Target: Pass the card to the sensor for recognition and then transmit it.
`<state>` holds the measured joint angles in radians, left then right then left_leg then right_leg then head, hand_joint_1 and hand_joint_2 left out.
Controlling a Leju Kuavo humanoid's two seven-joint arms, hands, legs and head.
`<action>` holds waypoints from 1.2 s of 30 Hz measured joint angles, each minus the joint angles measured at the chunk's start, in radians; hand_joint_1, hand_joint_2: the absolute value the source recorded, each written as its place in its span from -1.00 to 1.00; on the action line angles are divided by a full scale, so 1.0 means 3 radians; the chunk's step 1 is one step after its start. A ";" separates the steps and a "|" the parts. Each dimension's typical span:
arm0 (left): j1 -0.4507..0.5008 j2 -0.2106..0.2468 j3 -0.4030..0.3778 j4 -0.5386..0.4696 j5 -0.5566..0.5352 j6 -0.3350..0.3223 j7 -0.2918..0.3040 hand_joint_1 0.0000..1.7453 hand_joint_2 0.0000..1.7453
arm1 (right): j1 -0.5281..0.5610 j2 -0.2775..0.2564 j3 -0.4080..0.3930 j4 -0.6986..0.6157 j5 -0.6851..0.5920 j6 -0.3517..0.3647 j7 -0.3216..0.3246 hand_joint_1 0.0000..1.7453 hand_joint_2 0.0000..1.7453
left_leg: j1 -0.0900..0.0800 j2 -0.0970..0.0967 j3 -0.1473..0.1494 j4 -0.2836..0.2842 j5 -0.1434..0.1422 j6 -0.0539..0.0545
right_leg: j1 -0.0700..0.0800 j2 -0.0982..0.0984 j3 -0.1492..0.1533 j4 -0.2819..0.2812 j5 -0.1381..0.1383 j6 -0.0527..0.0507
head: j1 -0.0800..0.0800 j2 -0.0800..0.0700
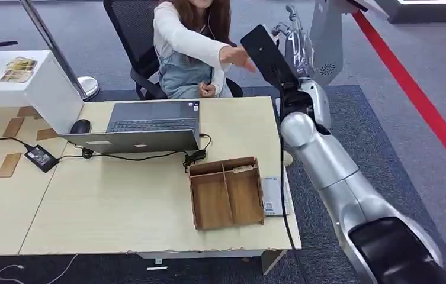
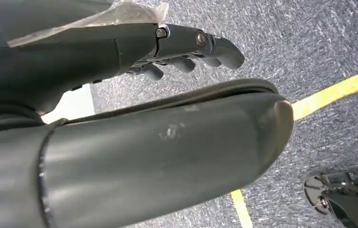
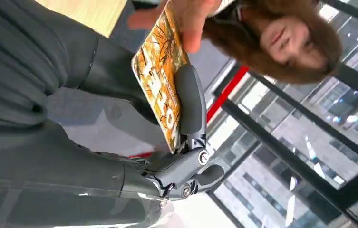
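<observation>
1. The robot's right arm reaches up and forward across the far right corner of the table (image 1: 149,207), toward a seated person (image 1: 188,41) on the other side.

2. The right hand (image 3: 186,142) holds the card (image 3: 160,76), an orange and yellow printed card. A grey finger lies flat along one face of it, and the rest of the hand backs the other face, so the card is pinched between them.

3. In the right wrist view the card's long axis runs straight out from the hand. Its near end sits in the robot's grip and its far end points at the person.

4. The person's hand (image 3: 186,19) is reaching for the card, open and not yet closed on it. Only the robot is holding the card so far (the handover seems to be under way, though that is a judgement).

5. The coming move turns on this line: the card should leave along its own length, away from the robot's hand, once the fingers ease off.

6. The left hand (image 2: 186,50) hangs low over grey carpet, far from the card. Its fingers are loosely curled with nothing in them.

7. A wooden tray (image 1: 226,192) and a laptop (image 1: 149,124) sit on the table, well apart from the exchange.

8. I cannot tell which object is the sensor.
</observation>
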<state>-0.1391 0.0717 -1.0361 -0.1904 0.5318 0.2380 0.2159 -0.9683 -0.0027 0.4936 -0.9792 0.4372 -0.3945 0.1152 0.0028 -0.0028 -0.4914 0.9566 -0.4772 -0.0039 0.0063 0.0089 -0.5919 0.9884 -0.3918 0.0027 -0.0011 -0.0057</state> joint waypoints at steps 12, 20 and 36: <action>0.0007 0.0001 0.0000 0.0000 0.0041 0.0000 -0.0006 -1.00 -1.00 | -0.0067 0.0385 0.0053 0.0523 -0.0338 0.0013 -0.0226 1.00 1.00 | 0.0000 -0.0002 0.0000 0.0000 0.0001 -0.0001 | 0.0001 -0.0001 0.0000 0.0000 0.0000 0.0000 | 0.0000 0.0000; 0.0013 0.0001 0.0000 0.0000 0.0060 0.0010 -0.0011 -1.00 -1.00 | -0.0092 0.0482 0.0066 0.0653 -0.0393 0.0037 -0.0260 0.88 1.00 | 0.0000 -0.0002 -0.0001 0.0000 0.0001 -0.0002 | 0.0001 -0.0001 -0.0001 0.0000 -0.0001 0.0000 | 0.0000 0.0000; 0.0063 0.0069 0.0036 0.0005 0.0290 0.0018 0.0086 -1.00 -1.00 | -0.0150 -0.0266 0.0365 -0.0356 -0.0169 0.1362 0.0858 -1.00 1.00 | -0.0003 -0.0002 0.0004 0.0003 0.0001 -0.0001 | 0.0000 -0.0001 0.0000 -0.0003 0.0000 0.0000 | 0.0000 0.0001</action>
<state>-0.1204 0.0923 -1.0254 -0.1888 0.6187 0.2434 0.2418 -1.0134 -0.0826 0.6031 -1.0859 0.3865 0.0141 0.3726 0.0017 -0.0033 -0.4902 0.9575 -0.4770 -0.0043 0.0064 0.0086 -0.5920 0.9875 -0.3918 0.0029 -0.0012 -0.0053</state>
